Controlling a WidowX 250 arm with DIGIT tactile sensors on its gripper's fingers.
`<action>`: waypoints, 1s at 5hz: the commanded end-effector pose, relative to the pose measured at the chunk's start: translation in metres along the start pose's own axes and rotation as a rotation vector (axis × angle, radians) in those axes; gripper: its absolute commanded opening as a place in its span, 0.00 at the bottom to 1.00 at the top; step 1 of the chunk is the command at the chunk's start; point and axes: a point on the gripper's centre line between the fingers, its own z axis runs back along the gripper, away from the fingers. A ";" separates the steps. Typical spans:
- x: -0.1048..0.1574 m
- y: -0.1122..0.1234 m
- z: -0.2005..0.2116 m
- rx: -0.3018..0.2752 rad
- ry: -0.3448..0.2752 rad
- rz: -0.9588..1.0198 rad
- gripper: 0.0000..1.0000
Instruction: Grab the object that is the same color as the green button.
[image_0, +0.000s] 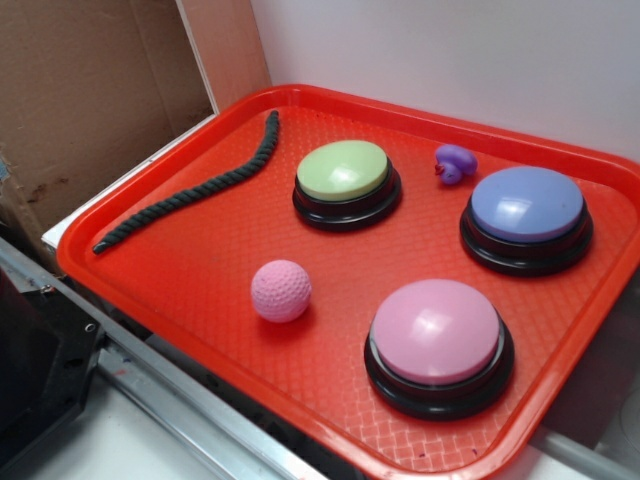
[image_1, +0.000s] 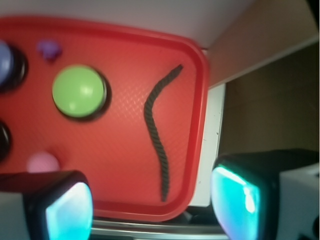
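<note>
Gripper (image_1: 150, 205) spread wide above red tray (image_0: 200, 260), white wall (image_0: 450, 50)

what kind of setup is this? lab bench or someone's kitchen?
Likely a lab test bench, not a kitchen: a red tray of toy props and dome buttons such as the green button, a cardboard panel as backdrop, and a metal rail in front.
</note>
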 end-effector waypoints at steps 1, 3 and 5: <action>0.004 0.016 -0.046 0.041 0.034 -0.085 1.00; 0.002 0.024 -0.098 0.033 0.134 -0.069 1.00; -0.014 0.024 -0.152 0.060 0.187 -0.057 1.00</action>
